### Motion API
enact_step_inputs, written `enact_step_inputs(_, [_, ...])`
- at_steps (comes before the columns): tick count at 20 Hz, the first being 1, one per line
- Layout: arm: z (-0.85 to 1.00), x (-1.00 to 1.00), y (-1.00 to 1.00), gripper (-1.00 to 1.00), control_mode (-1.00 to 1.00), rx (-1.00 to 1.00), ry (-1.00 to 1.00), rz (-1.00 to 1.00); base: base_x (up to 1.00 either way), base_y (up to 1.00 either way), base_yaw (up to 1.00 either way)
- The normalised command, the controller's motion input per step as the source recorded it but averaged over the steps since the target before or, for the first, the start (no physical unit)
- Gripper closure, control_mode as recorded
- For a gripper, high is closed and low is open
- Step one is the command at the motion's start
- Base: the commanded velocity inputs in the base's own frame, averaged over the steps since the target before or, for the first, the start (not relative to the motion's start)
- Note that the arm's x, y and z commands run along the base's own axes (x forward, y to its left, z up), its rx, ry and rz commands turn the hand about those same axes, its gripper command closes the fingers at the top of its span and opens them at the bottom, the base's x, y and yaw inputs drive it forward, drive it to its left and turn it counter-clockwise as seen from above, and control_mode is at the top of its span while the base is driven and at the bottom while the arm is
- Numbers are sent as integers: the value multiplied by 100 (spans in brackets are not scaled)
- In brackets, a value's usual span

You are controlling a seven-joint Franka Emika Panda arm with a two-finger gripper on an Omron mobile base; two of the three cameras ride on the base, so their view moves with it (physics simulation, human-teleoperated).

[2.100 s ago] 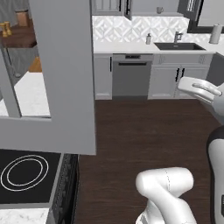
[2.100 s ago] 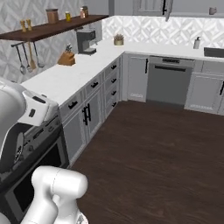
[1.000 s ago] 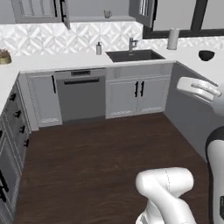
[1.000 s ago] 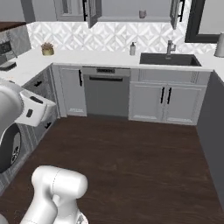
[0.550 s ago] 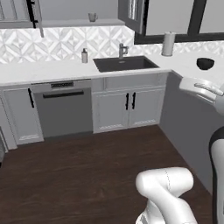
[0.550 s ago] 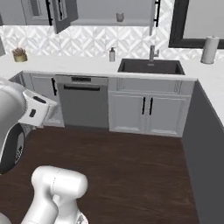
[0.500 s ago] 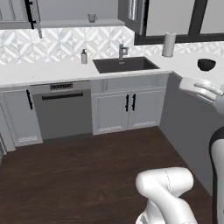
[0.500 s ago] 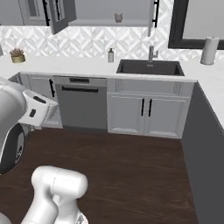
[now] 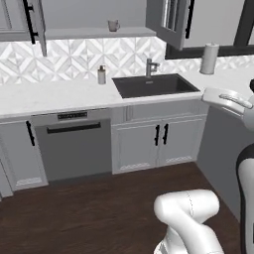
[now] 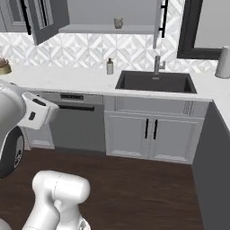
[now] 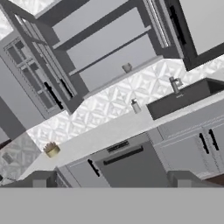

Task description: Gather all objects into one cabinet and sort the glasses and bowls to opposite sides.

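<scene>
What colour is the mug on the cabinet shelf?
Grey-taupe mug, clearest in the left base view.

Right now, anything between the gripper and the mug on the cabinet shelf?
Nothing visible blocks it. The mug stands alone on the open cabinet's shelf, both doors swung wide. The gripper is open and well back across the floor; below the shelf are the counter, soap bottle and sink, all lower than the mug.

My white arm with dark joints (image 9: 188, 218) is folded up high, and my two-finger gripper (image 11: 111, 178) has its jaws spread wide, holding nothing.
</scene>
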Motion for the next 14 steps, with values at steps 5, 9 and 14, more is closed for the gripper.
enact_step_inputs(5, [0, 0, 0, -100, 100, 0, 0, 0, 100, 8, 3])
enact_step_inputs(9, [0, 0, 0, -100, 100, 0, 0, 0, 100, 34, 10])
enact_step_inputs(14, [0, 0, 0, -100, 100, 0, 0, 0, 100, 39, 20])
